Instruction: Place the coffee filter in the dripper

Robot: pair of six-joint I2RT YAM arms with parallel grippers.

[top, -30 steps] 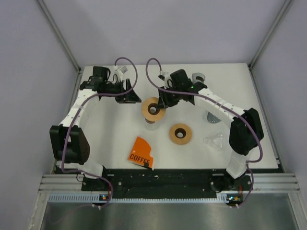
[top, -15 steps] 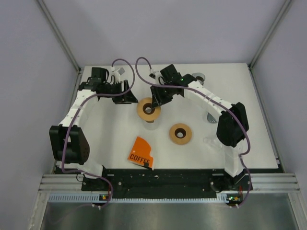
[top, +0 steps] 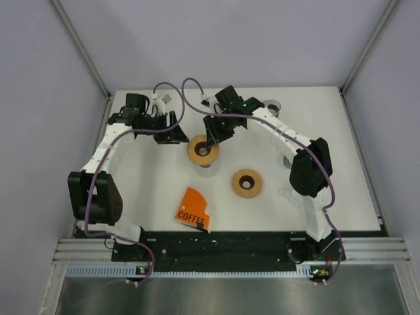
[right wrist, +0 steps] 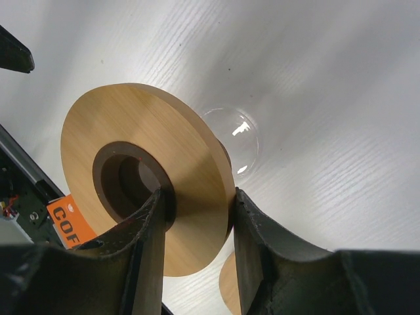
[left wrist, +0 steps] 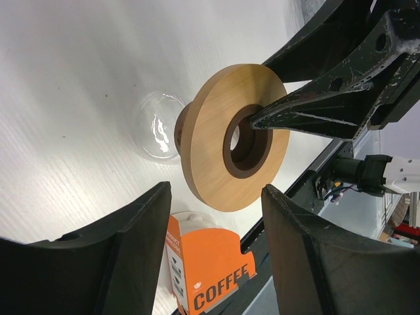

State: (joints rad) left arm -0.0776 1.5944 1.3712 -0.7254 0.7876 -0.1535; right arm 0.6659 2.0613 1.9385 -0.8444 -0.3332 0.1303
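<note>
Dripper [right wrist: 125, 125] rim pinched by right end effector [right wrist: 197, 195]

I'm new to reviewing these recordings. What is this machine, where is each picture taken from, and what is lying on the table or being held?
Two robot arms are bolted at the near edge of a table, and each ends in a two-finger gripper. The wide picture comes from a fixed camera overhead. The other two come from a camera on each wrist, so that arm's own fingers fill the foreground.

On the white table are an orange coffee packet, a separate wooden ring and a glass dripper with a wooden collar. The right gripper pinches that collar, with one finger inside its hole and the other outside the rim. The left gripper is open beside the dripper and holds nothing.
</note>
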